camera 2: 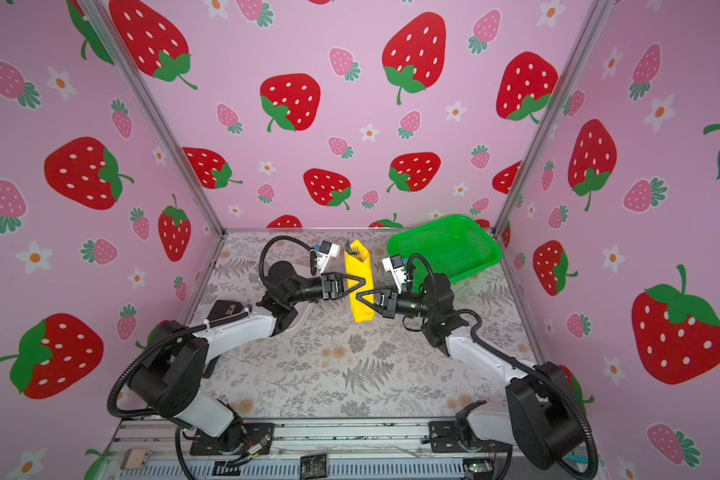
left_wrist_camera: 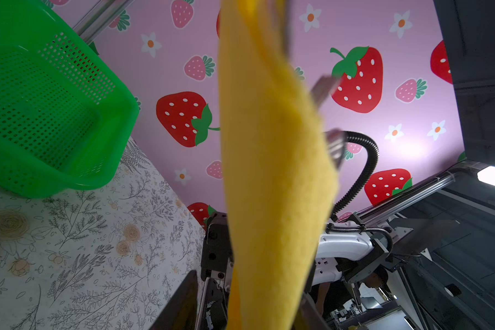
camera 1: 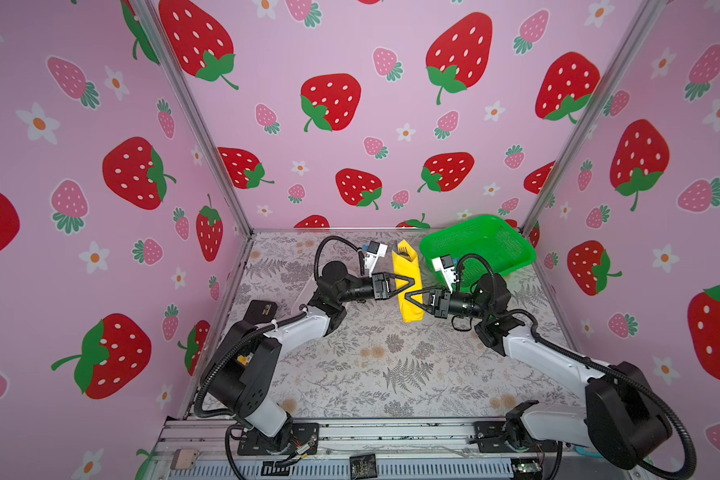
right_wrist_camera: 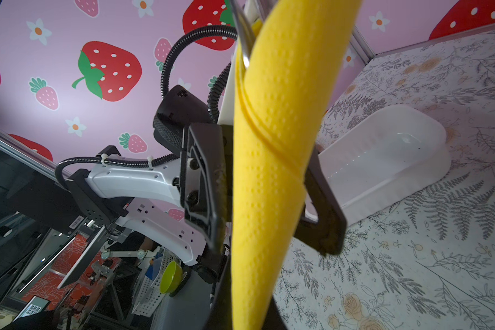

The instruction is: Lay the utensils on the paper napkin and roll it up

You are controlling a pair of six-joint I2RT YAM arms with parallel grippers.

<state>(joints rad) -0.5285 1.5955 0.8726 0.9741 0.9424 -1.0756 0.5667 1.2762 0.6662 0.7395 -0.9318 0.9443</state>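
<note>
The yellow paper napkin [camera 1: 410, 266] [camera 2: 361, 266] is rolled into a tube and hangs upright above the table, in both top views. The utensils are inside it; dark fork tines [camera 1: 404, 250] stick out of its far end, and blurred silver heads [left_wrist_camera: 335, 150] [right_wrist_camera: 244, 37] show beside the roll in the wrist views. My left gripper [camera 1: 410, 282] [left_wrist_camera: 249, 305] straddles the roll's middle with its fingers [right_wrist_camera: 209, 185] spread apart, open. My right gripper [camera 1: 408, 298] [right_wrist_camera: 246, 314] is shut on the roll [right_wrist_camera: 275, 143] just below.
A green mesh basket [camera 1: 479, 245] [left_wrist_camera: 40, 114] stands at the back right, close to the right wrist. A white tray [right_wrist_camera: 383, 160] lies on the floral table under the left arm. A black device [camera 1: 262, 309] sits by the left wall.
</note>
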